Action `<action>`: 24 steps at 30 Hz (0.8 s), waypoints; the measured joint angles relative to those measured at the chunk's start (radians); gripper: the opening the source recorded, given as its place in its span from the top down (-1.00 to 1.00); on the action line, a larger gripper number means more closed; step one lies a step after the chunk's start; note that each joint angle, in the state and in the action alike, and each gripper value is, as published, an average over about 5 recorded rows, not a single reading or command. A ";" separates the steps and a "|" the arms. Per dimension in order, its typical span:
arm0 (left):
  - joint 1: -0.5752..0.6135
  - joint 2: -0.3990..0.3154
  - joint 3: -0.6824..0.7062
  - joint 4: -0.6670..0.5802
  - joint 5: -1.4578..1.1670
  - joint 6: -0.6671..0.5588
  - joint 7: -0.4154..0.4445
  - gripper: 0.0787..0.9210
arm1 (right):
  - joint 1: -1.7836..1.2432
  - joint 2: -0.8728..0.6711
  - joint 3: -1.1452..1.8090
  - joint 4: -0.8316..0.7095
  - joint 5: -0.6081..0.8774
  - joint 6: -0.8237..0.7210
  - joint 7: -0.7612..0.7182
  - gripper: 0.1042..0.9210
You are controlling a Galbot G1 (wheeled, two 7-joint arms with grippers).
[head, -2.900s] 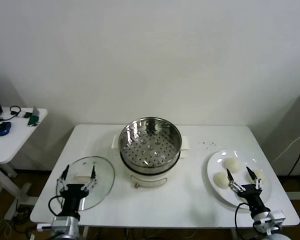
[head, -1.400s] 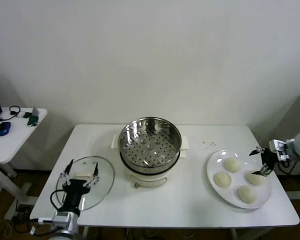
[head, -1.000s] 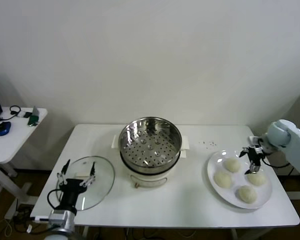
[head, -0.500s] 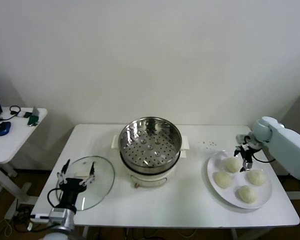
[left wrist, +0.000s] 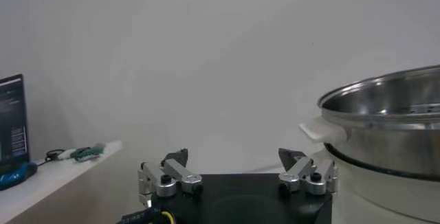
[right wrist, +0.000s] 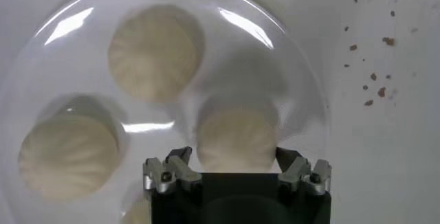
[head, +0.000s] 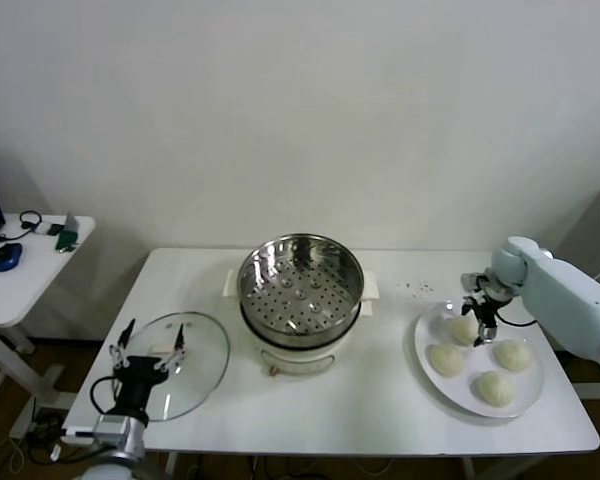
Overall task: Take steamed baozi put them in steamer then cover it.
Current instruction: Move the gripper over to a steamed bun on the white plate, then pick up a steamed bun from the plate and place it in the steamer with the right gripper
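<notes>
Several cream-white baozi lie on a white plate (head: 421, 335) at the right of the table. My right gripper (head: 477, 322) is lowered over the far-left baozi (head: 464, 329). In the right wrist view its open jaws (right wrist: 232, 153) straddle that baozi (right wrist: 237, 132), tips close beside its sides, and the bun rests on the plate (right wrist: 289, 67). Two more baozi (right wrist: 157, 52) (right wrist: 67, 155) lie beyond. The steel steamer (head: 300, 290) stands uncovered and empty at the table's centre. The glass cover (head: 195, 360) lies flat at the front left, with my open left gripper (head: 147, 348) parked by its near edge.
Dark crumbs (head: 415, 289) dot the table between steamer and plate. A small side table (head: 20, 262) with a mouse and cables stands far left. The steamer's rim and a white handle (left wrist: 392, 122) show in the left wrist view beyond my left gripper (left wrist: 234, 155).
My right arm swung from the plate's right side across to its far-left baozi and came down over it, the jaws narrowing a little. The left gripper barely shifted.
</notes>
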 measured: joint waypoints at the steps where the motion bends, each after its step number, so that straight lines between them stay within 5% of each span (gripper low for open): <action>1: 0.000 0.000 0.000 0.000 0.000 0.000 0.000 -0.77 | 0.000 0.001 0.000 0.000 -0.001 0.001 0.000 -0.49; 24: 0.022 0.007 -0.001 -0.018 -0.004 -0.002 0.006 -0.77 | 0.210 0.005 -0.177 0.080 0.142 0.039 -0.024 -0.40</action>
